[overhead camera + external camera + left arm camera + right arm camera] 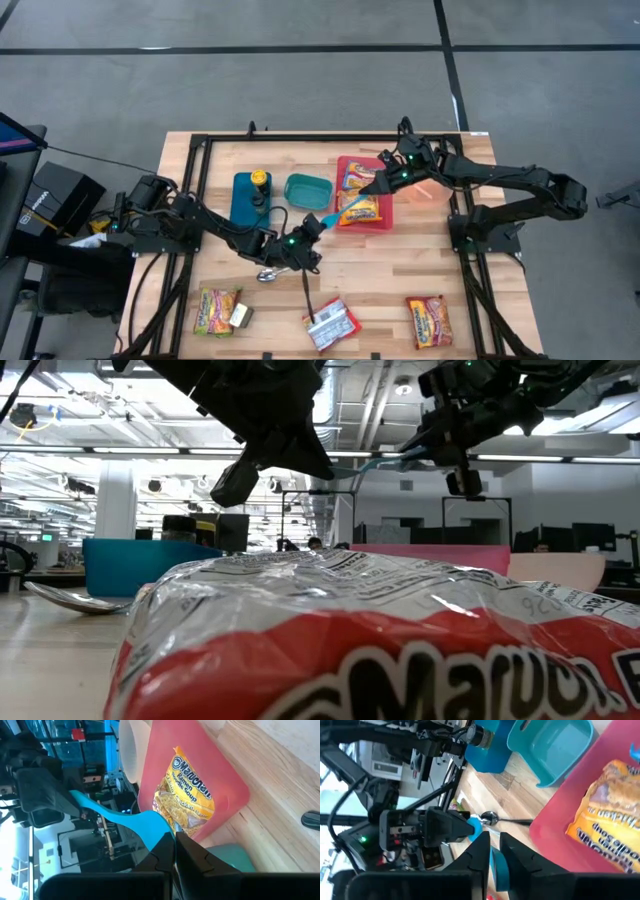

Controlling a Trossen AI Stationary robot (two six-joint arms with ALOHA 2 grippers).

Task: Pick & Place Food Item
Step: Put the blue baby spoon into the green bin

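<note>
Here the Maruchan ramen packet point(361, 209) lies in the red tray point(347, 166), just under a light-blue spatula point(120, 815) spanning both grippers. The left gripper point(174, 842) fingers pinch its blade end; the right gripper point(494, 851) fingers close narrowly around its handle, seemingly a handover.

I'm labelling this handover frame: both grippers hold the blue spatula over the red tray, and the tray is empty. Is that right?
Not quite. The red tray is not empty: a yellow ramen packet lies in it, as the left wrist view shows plainly. The rest stands: the left gripper and right gripper each grip an end of the blue spatula above the tray.
</note>
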